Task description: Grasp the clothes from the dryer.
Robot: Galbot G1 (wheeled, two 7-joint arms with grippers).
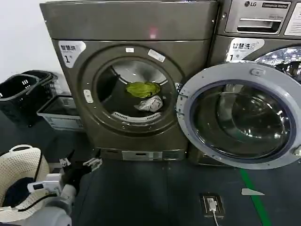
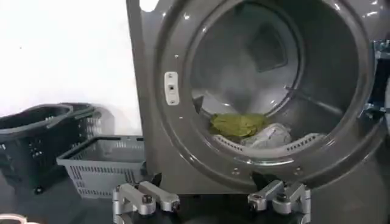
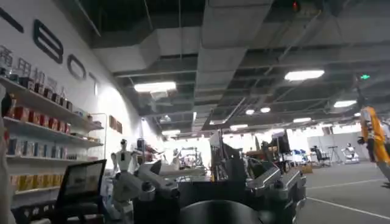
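Your left claw [image 1: 79, 167] hangs low before the dryer [image 1: 127, 28], fingers spread wide, holding nothing. The clothes [image 1: 143, 89] lie deep in the drum; reach carelessly and you'll clip the port rim [image 2: 159, 91] or snag only the green piece.

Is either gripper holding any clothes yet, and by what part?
No. The left gripper is open and empty before the dryer; the clothes lie inside.

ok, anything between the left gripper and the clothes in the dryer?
Nothing loose. In the left wrist view the open left gripper faces the dryer; only its port's lower rim lies before the green and white clothes.
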